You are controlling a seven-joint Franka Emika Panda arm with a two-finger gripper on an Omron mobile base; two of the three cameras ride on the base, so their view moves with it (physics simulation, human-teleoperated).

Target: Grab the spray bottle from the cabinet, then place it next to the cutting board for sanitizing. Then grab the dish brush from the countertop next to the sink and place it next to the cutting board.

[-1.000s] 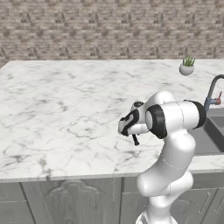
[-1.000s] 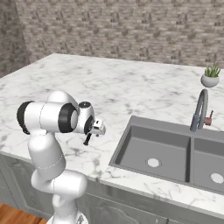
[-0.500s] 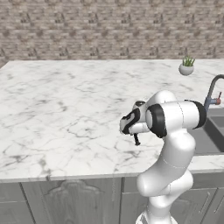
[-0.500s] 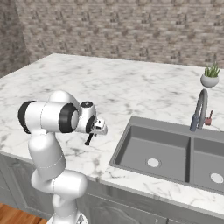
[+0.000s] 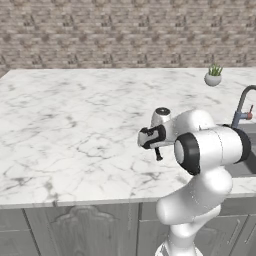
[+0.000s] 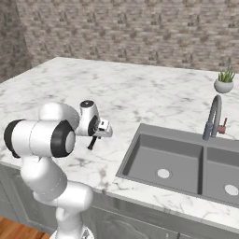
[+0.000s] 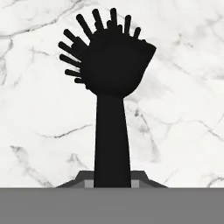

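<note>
My gripper (image 5: 150,138) hangs low over the white marble countertop (image 5: 75,125), a little left of the sink (image 6: 158,147). It is shut on the thin handle of the dish brush (image 7: 113,65), a black brush whose round bristled head points away from the hand toward the marble. From the base cameras the dish brush (image 5: 158,153) shows as a short dark stick below the gripper (image 6: 103,130), its tip close to the counter; whether it touches cannot be told. The spray bottle and the cutting board are out of view.
A curved steel faucet (image 6: 212,116) stands behind the grey double-basin sink. A small potted plant (image 5: 213,76) sits at the back right of the counter near the brick wall. Broad bare marble stretches to the left of the arm.
The fingers have stayed closed on the brush handle. The arm has changed its pose, but the gripper has hardly moved.
</note>
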